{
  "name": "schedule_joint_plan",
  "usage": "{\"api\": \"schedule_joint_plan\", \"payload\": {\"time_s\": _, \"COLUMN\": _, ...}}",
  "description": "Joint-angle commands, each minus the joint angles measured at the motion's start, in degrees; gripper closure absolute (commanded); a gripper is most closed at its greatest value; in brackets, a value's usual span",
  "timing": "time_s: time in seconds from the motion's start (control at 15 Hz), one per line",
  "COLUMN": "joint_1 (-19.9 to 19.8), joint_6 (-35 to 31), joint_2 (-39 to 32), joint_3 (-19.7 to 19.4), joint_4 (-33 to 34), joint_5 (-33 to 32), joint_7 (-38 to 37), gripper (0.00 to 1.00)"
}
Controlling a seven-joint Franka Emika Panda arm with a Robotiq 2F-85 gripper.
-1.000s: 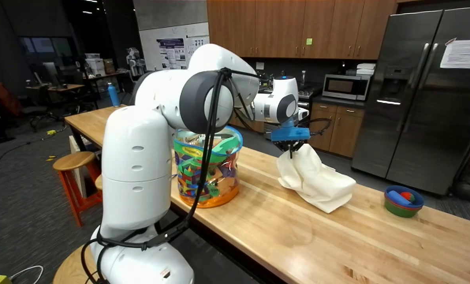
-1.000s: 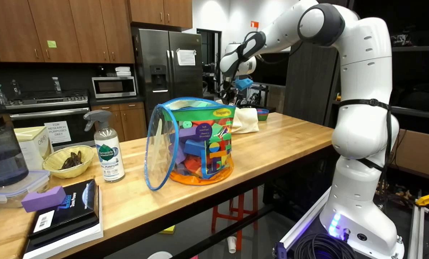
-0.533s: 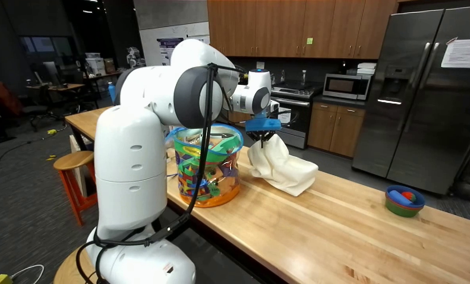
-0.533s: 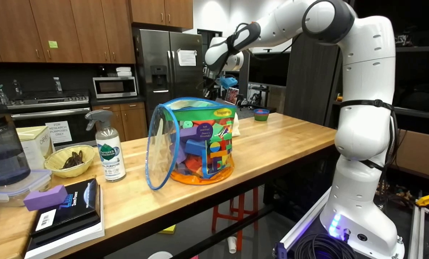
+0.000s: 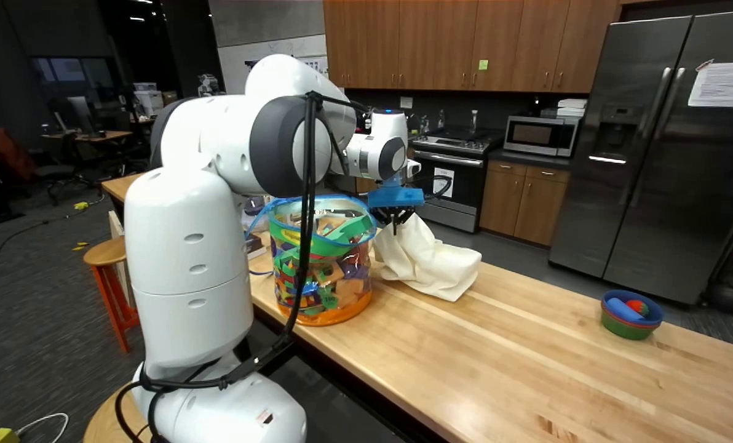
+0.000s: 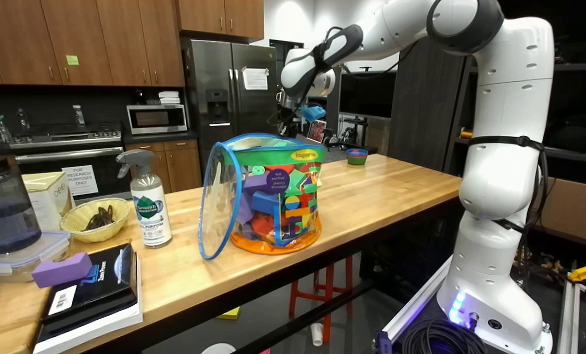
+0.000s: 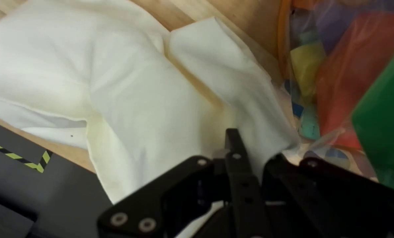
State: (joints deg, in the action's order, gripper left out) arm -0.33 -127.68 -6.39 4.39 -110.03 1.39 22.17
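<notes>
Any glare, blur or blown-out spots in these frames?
Wrist view: gripper near-black, cloth slightly soft; in an exterior view, pale sheen on the table; in an exterior view, wall nearly washed out; in both exterior views, glints on the plastic bag.

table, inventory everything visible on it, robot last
cloth: 1, cream, on table
block bag: 1, mostly clear, by cloth
bowls: about 3, blue/red/green, past cloth
items: 2, blue/red, in top bowl
spray bottle: 1, white-labelled, near bag
basket: 1, yellow, near bottle
pieces: several, brown, in basket
carton: 1, pale, behind basket
jug: 1, dark, near carton
container: 1, clear, near jug
flat stack: 1, black/white, table edge
loose block: 1, purple, on stack
arm: 1, white, over table
gripper: 1, black, holding cloth
</notes>
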Motion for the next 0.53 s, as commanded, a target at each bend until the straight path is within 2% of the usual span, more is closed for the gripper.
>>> {"api": "schedule_joint_plan", "payload": {"time_s": 0.0, "joint_1": -0.85, "joint_6": -0.70, "joint_2": 6.88, "joint_3": -2.49, "joint_4": -8.63, "joint_5": -0.93, "joint_7": -3.32, "gripper": 0.99}}
{"api": "schedule_joint_plan", "payload": {"time_s": 0.47, "joint_1": -4.02, "joint_6": -0.96, "joint_2": 17.78, "joint_3": -7.83, "joint_4": -22.84, "joint_5": -4.17, "joint_7": -10.52, "gripper": 0.99}}
